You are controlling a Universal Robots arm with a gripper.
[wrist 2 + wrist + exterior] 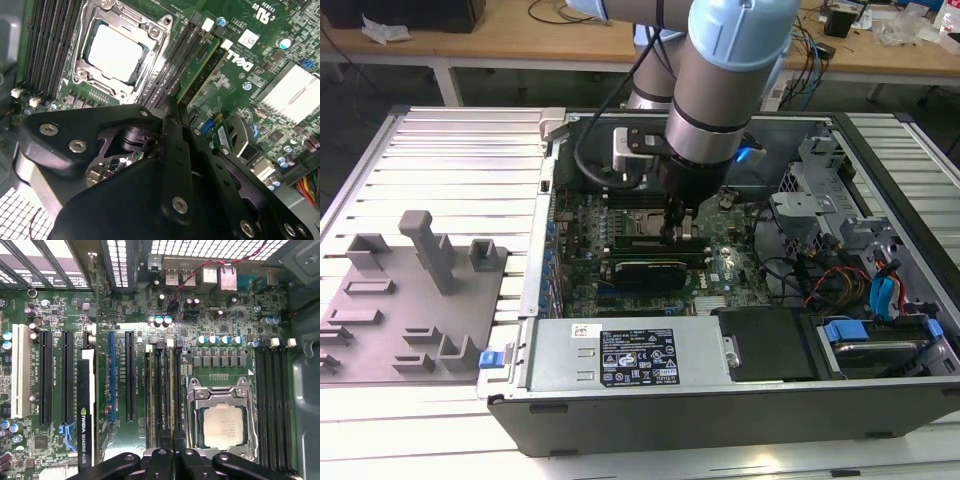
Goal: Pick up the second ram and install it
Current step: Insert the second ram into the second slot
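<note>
Nearest you in the exterior view, the pale slatted tabletop [450, 150] carries one open computer case [720, 400], lying on its side, and one grey holder tray [410, 300] on that view's left. Along the case's near edge you see one silver power supply [630, 355] with a dark label. Beyond it sits one black graphics card [645, 268], then the green motherboard [620, 215] with one silver processor [225, 427] in its frame. Your claw [677, 232] stands low over the memory slots beside that processor; its fingers [175, 150] look drawn together, though you cannot tell whether they grip anything. One green ram stick [202, 65] stands seated in a slot just past the fingertips in the second wrist view. Farther back, wooden benches [520, 40] with loose cables line the room.
</note>
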